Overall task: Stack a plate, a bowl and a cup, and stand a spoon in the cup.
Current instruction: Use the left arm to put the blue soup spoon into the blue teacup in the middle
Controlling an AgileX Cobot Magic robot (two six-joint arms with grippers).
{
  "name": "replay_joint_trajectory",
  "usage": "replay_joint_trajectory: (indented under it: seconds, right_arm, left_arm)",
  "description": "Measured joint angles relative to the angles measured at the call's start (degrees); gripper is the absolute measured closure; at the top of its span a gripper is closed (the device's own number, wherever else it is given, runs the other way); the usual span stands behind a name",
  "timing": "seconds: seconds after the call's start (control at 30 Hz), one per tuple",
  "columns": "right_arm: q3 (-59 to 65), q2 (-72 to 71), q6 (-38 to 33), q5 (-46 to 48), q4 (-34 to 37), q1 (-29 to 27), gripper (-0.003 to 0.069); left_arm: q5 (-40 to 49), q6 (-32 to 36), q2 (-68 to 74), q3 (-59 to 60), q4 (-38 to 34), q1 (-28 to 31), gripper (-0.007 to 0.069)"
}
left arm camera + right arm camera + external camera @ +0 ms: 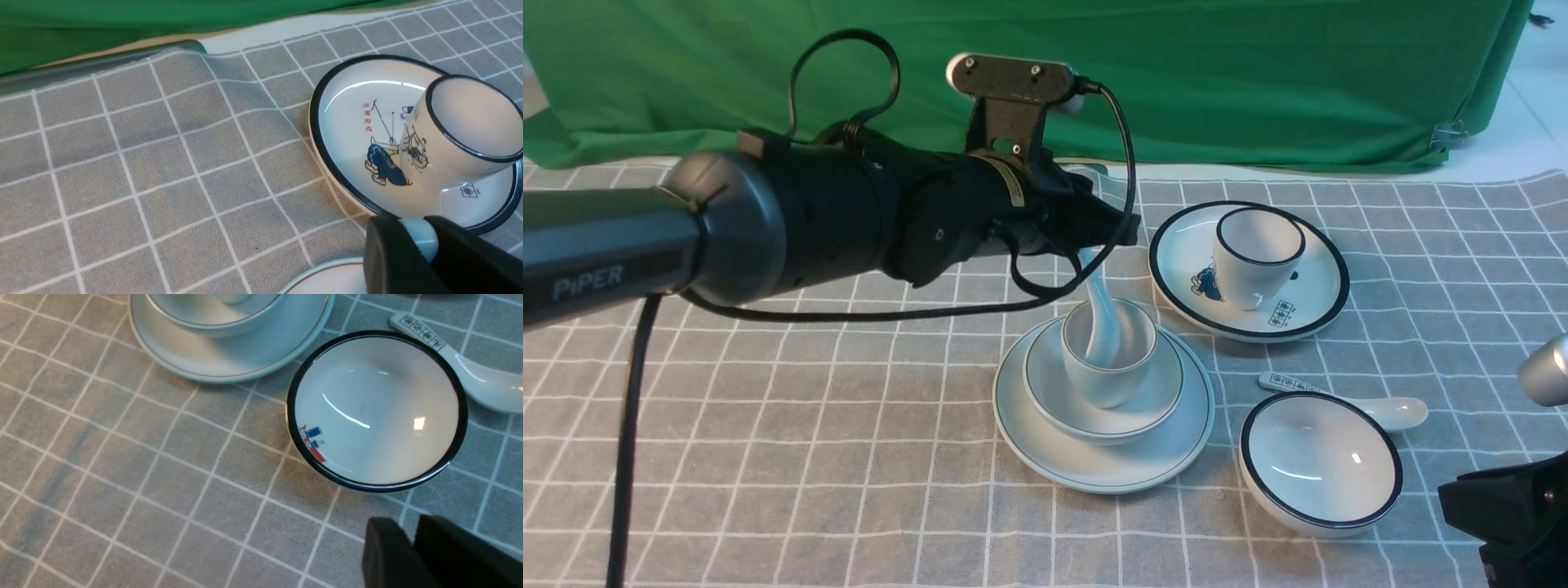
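The pale plate (1168,457) lies on the checked cloth. On it rests the bowl (1160,400), and the cup (1107,380) stands in the bowl. The plain white spoon (1101,314) leans in the cup with its handle up. My left gripper (1111,233) is above the cup, shut on the top of that handle. In the left wrist view the handle end (419,239) shows pinched between the black fingers. My right gripper (410,535) hovers well above bare cloth near the black-rimmed bowl. Its fingers stand a narrow gap apart, with nothing between them.
A black-rimmed plate (1307,302) with a black-rimmed cup (1254,253) on it sits behind and right of the stack. A black-rimmed bowl (1319,465) and a printed-handle spoon (1372,404) lie to the stack's right. A green backdrop (1258,73) closes off the far edge.
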Motion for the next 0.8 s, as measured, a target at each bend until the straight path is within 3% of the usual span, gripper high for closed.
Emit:
replay_joint_trajectory:
  seconds: [0.13,0.23,0.33,0.4,0.57,0.6,0.7,0.8]
  right_arm:
    - [0.0,0.0,0.0,0.0,0.0,0.0,0.0516]
    - [0.0,0.0,0.0,0.0,0.0,0.0,0.0516]
    - [-0.3,-0.3,0.0,0.1,-0.1,0.0,0.0516]
    - [-0.8,-1.2,0.0,0.2,-0.7,0.0,0.0519]
    - [-4.5,-7.3,0.0,-0.6,-5.6,0.0,0.0572]
    - [-5.9,-10.1,0.1,-1.2,-7.6,0.0,0.0599]
    - [-7.2,-17.6,2.1,-4.0,-10.2,0.0,0.0638]
    - [-6.8,-24.5,3.2,-6.3,-10.8,0.0,0.0638]
  left_arm:
    - [0.6,0.5,0.0,0.0,0.0,0.0,0.0417]
    - [1.8,3.2,-0.9,0.0,0.0,0.0,0.027]
    - [5.0,4.1,-4.2,0.0,0.0,0.0,0.0209]
    - [7.7,4.1,-7.2,0.0,0.8,0.0,0.0206]
    - [18.5,4.0,-17.9,0.0,7.1,0.1,0.0337]
    - [22.9,3.1,-21.6,0.0,9.1,0.1,0.0436]
    - [28.6,2.2,-29.8,0.9,10.1,0.1,0.0579]
    - [28.6,1.2,-37.0,4.7,10.1,0.1,0.0608]
